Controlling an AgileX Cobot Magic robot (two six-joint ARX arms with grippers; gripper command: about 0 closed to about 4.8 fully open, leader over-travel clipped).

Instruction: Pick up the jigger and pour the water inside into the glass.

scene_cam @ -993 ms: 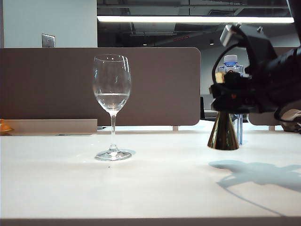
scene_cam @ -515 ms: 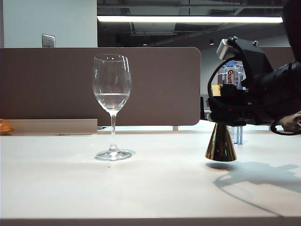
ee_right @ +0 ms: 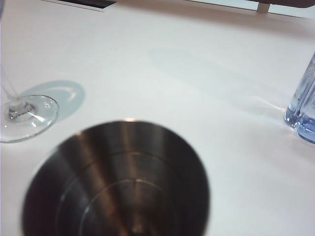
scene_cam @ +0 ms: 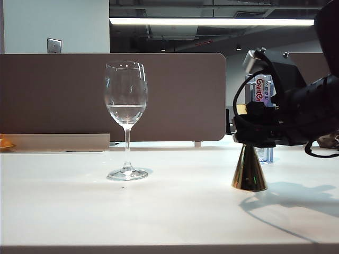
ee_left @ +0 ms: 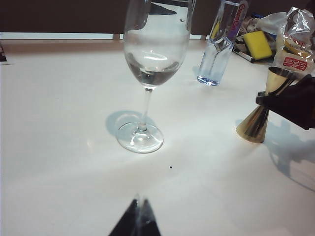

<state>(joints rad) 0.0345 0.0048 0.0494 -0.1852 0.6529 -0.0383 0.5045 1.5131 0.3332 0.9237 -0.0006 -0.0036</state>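
Observation:
The gold jigger (scene_cam: 249, 172) stands upright on the white table at the right, its base flat on the surface. My right gripper (scene_cam: 255, 132) reaches in from the right with its jaws round the jigger's waist; whether they still press on it is hidden. The left wrist view shows the jigger (ee_left: 255, 127) with the black right gripper (ee_left: 269, 101) across its middle. In the right wrist view the jigger's open cup (ee_right: 123, 182) is dark inside. The glass (scene_cam: 126, 106) stands left of it, holding some water (scene_cam: 126, 112). My left gripper (ee_left: 139, 204) is shut, short of the glass (ee_left: 147, 73).
A clear plastic bottle (scene_cam: 259, 90) with a red and purple label stands just behind the jigger. Beyond it lie a yellow sponge (ee_left: 257, 44) and a wrapped packet (ee_left: 295, 54). A brown divider panel (scene_cam: 175, 95) closes the table's back edge.
My right gripper has come down and slightly left with the jigger, which hung above the table a second ago and now stands on it. The glass has not moved.

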